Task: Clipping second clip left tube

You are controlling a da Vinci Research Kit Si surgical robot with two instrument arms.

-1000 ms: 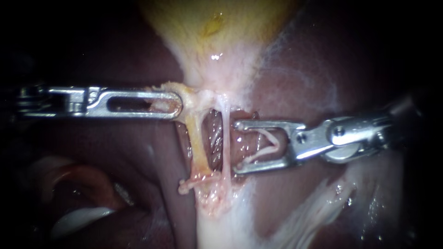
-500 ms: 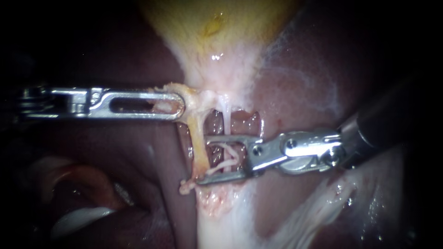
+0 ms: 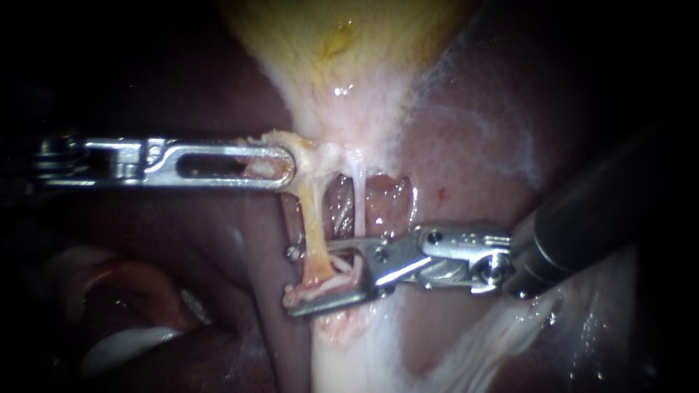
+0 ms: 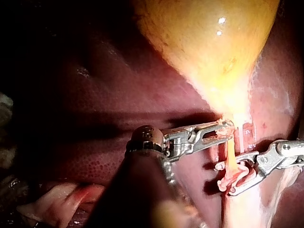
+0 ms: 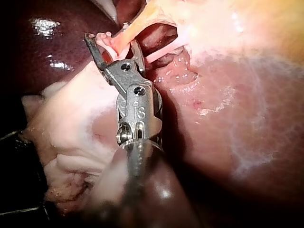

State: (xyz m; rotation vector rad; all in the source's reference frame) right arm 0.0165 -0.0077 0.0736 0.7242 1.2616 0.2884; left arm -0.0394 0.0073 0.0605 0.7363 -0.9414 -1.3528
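Observation:
My left instrument (image 3: 287, 164) comes in level, and its slotted jaws are shut on the tissue at the gallbladder's (image 3: 342, 44) neck, holding it leftward. Below the neck run two tubes: the thicker yellowish left tube (image 3: 313, 225) and the thin white right tube (image 3: 358, 204). My right instrument (image 3: 291, 282) has its jaws open, with a pale clip (image 3: 342, 273) lying between them. They straddle the lower end of the left tube, one jaw behind it and one in front. The left wrist view shows the same straddle by the right instrument (image 4: 225, 180). In the right wrist view, pink tissue lies between the jaws of the right instrument (image 5: 109, 40).
Dark red liver (image 3: 466, 145) lies on both sides of the tubes. A pale fatty band (image 3: 349, 356) runs down from the tubes' lower ends. Whitish tissue folds (image 3: 124, 346) sit at the lower left. The right instrument's dark shaft (image 3: 582, 225) crosses the liver.
My right instrument has moved left and downward, past the right tube, so its open jaws now straddle the left tube's lower end. The left instrument has kept its hold.

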